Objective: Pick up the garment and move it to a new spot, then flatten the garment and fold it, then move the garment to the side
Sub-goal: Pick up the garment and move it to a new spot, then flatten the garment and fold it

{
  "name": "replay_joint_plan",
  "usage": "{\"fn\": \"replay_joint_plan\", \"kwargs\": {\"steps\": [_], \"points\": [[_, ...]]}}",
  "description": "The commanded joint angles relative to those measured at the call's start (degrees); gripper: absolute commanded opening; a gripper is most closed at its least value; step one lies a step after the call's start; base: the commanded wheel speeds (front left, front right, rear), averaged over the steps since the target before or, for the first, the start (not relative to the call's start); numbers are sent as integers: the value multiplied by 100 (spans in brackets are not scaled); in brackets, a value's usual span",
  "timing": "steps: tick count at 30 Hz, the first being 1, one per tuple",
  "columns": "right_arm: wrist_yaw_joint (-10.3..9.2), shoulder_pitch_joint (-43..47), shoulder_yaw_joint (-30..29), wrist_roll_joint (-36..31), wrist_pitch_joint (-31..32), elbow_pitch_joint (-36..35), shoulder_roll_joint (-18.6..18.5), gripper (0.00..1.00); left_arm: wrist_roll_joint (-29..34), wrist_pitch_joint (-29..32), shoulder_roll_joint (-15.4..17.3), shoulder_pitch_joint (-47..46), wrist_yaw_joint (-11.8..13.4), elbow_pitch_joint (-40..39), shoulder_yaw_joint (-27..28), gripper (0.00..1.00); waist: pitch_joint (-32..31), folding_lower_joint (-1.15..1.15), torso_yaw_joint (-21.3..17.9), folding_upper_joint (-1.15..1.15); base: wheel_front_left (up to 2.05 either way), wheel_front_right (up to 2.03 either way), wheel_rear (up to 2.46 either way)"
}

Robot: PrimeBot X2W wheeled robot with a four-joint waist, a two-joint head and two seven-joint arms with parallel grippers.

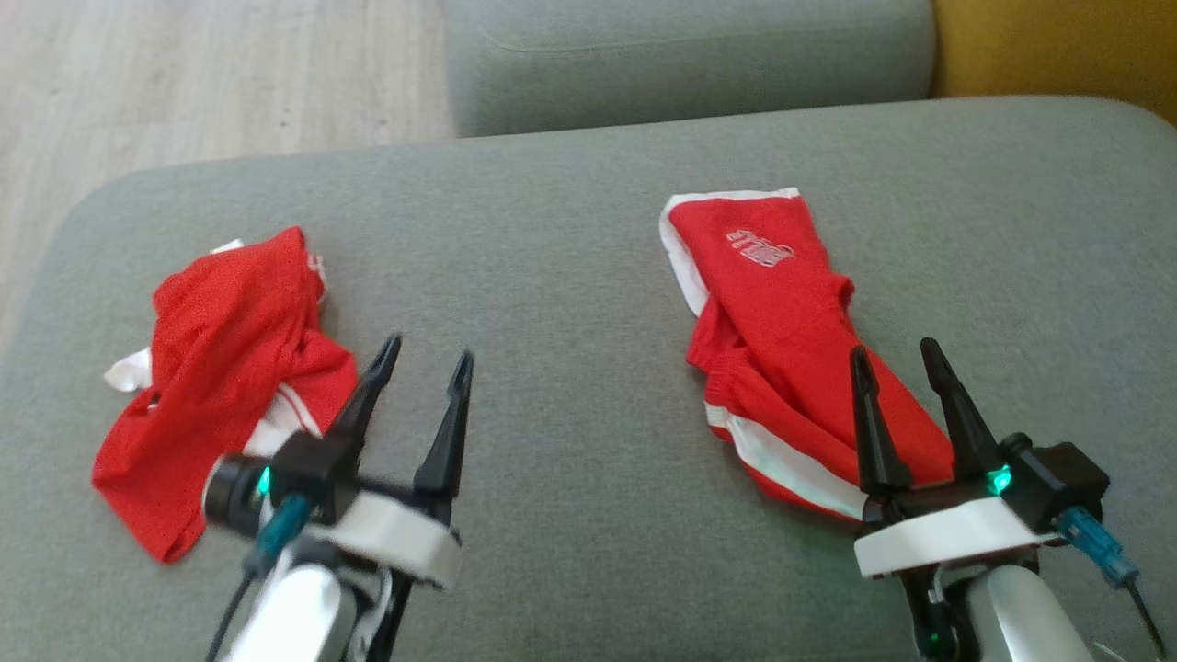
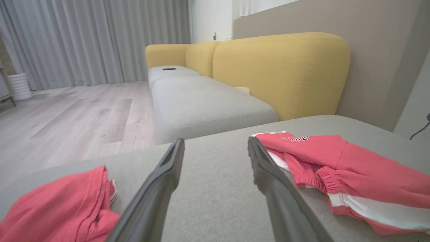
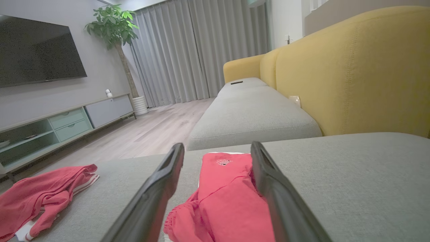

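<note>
Two red garments with white trim lie on the grey sofa cushion point(image 1: 570, 230). A crumpled one point(image 1: 221, 368) sits at the left, also seen low left in the left wrist view point(image 2: 63, 205) and in the right wrist view point(image 3: 40, 195). A long folded one with a white logo point(image 1: 782, 313) lies at the right point(image 2: 352, 171) point(image 3: 228, 198). My left gripper point(image 1: 428, 354) hovers open just right of the crumpled garment, holding nothing. Over the near end of the folded garment my right gripper point(image 1: 897, 354) stands open, with nothing gripped.
A second grey seat cushion point(image 1: 680, 55) continues beyond, with a yellow backrest point(image 1: 1057, 46) at the right. Wooden floor point(image 1: 202, 74) lies off the cushion's left and far edges. A TV cabinet point(image 3: 63, 124) and a potted plant point(image 3: 114, 30) stand across the room.
</note>
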Motion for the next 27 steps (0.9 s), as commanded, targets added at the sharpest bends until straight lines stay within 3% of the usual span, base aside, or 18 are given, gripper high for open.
{"fn": "replay_joint_plan", "kwargs": {"steps": [1, 13, 27], "points": [[43, -142, 139, -50, -63, -152, -21, 100, 84, -30, -38, -92, -11, -265, 368, 100, -46, 1, 88, 0, 0, 0, 0], [43, -146, 368, -112, -63, 62, -21, 100, 486, -30, -603, 361, -560, -280, 870, 100, -54, 1, 341, 0, 0, 0, 0], [43, -1042, 705, 8, 114, 2088, -21, 100, 781, -30, -895, 373, -994, -141, 1122, 100, 165, 1, 801, 0, 0, 0, 0]]}}
